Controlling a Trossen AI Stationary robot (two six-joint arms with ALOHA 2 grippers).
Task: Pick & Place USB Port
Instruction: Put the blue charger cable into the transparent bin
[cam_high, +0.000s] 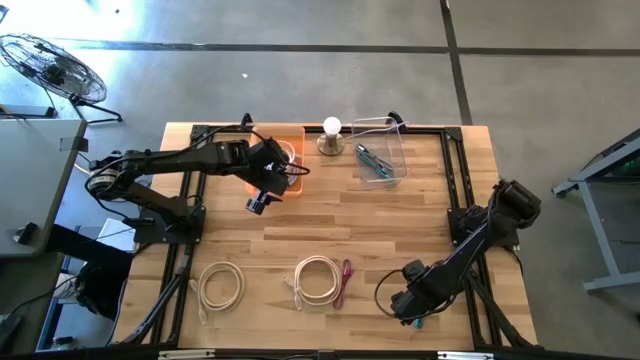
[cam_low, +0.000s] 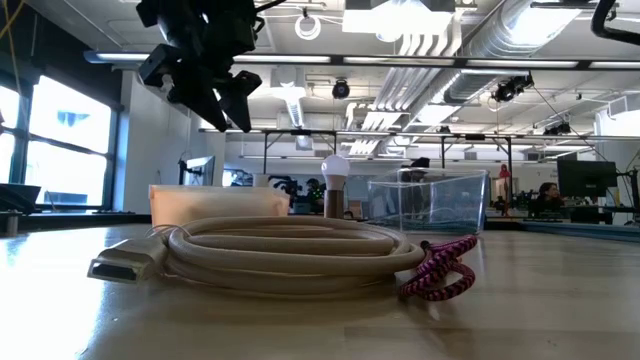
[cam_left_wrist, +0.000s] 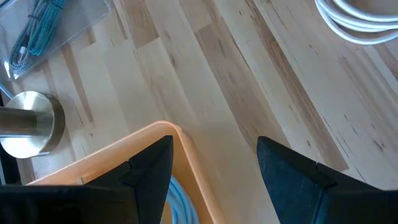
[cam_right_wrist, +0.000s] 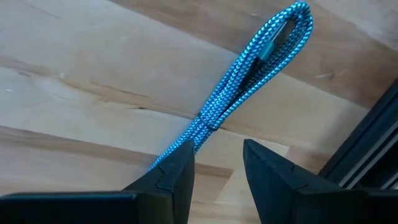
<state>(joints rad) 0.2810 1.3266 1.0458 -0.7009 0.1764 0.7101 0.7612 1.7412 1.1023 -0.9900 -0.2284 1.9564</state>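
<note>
The left gripper (cam_high: 284, 178) hung over the orange bin (cam_high: 291, 135); the right gripper (cam_high: 408, 305) sat low near two coiled cables (cam_high: 318, 279).

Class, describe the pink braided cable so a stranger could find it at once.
Start at the wooden table and go to its near edge, where two cream cable coils lie. The pink braided cable lies against the right-hand coil, thin, folded and the only pink item.

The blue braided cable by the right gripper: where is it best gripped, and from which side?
Probably at the doubled strands just below the loop of the blue braided cable, coming straight down from above. It lies flat on the table, so only a top approach fits, and both strands run close together there. The right gripper is open and already straddles it lower down.
</note>
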